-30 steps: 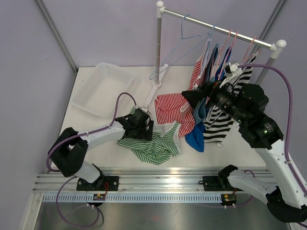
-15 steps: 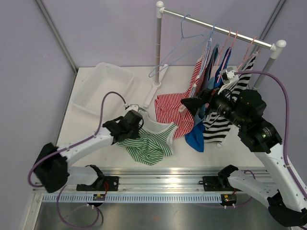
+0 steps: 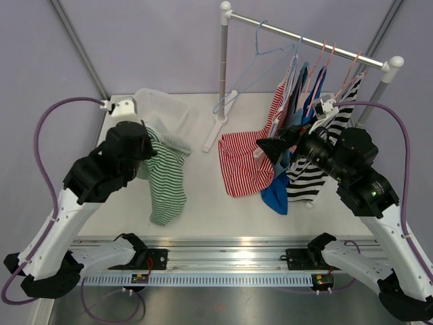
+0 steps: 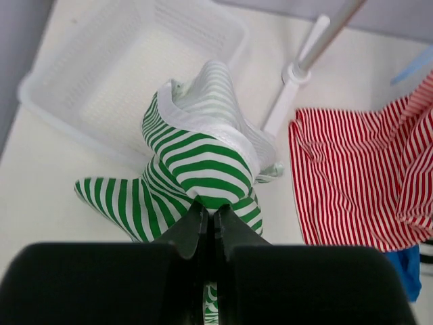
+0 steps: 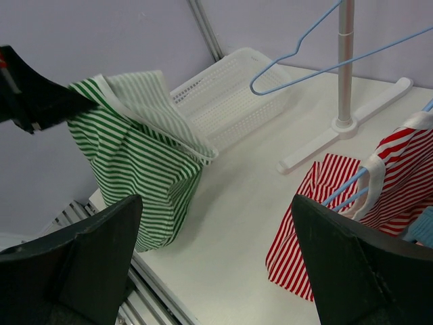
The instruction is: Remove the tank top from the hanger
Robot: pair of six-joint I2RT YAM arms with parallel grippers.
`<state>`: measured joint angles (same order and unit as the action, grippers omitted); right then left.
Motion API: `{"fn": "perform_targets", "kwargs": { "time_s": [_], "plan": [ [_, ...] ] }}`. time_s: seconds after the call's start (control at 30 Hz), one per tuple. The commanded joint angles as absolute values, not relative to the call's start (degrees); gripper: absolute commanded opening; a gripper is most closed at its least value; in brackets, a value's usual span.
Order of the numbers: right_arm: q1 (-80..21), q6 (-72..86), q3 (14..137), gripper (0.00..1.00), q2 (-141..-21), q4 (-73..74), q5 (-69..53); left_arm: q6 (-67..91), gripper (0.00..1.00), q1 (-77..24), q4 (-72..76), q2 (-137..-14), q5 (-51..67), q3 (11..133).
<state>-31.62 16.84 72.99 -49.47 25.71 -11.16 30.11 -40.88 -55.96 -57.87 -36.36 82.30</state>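
My left gripper (image 3: 141, 146) (image 4: 208, 211) is shut on a green-and-white striped tank top (image 3: 166, 180) (image 4: 203, 162) (image 5: 128, 159). The top hangs free of any hanger, above the table's left side, beside the basket. An empty blue hanger (image 3: 250, 76) (image 5: 318, 57) dangles from the rack rail (image 3: 304, 38). A red-and-white striped tank top (image 3: 240, 161) (image 4: 358, 176) (image 5: 318, 223) droops from another blue hanger (image 5: 346, 192) onto the table. My right gripper (image 3: 274, 150) (image 5: 216, 203) is open beside that red top, with nothing between its fingers.
A white plastic basket (image 3: 169, 108) (image 4: 81, 74) (image 5: 230, 88) sits at the back left. The rack's white post and foot (image 3: 218, 122) (image 5: 345, 122) stand mid-table. Several more tops, blue and black-and-white striped (image 3: 311, 172), hang at the rail's right end.
My left gripper shut on the green tank top lying on the table, then lifted it up and to the left, next to the basket. The right arm barely moved.
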Motion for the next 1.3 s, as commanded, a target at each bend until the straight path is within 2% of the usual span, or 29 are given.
{"fn": "perform_targets", "kwargs": {
  "time_s": [0.0, 0.3, 0.4, 0.7, 0.83, 1.03, 1.27],
  "plan": [
    [-32.08, 15.82, 72.77, 1.00, -49.22, 22.50, -11.08, 24.09, 0.00, -37.45, -59.15, -59.23, -42.01, 92.62],
    [-31.99, 15.47, 73.39, 0.99, -47.73, 23.03, -9.85, 15.12, 0.00, -17.16, -59.68, -72.32, -29.55, 118.36],
    [-31.99, 15.12, 73.91, 0.99, -47.29, 23.46, -9.58, 14.41, 0.00, -9.26, -58.37, -76.89, -22.79, 121.98],
    [-31.99, 13.36, 74.97, 0.99, -47.02, 25.49, -7.38, 17.40, 0.00, 3.22, -52.30, -85.95, -3.02, 123.75],
    [-31.99, 12.75, 75.24, 0.99, -47.81, 25.49, -6.94, 19.07, 0.00, 6.24, -48.52, -88.58, -1.06, 124.36],
    [-31.99, 11.95, 76.37, 1.00, -49.83, 25.49, -6.15, 20.12, 0.00, 8.00, -50.37, -94.13, 7.20, 134.99],
    [-31.99, 11.25, 75.76, 1.00, -50.45, 25.31, -4.75, 20.04, 0.00, 7.91, -38.51, -93.33, 5.70, 135.62]
  ]
}}
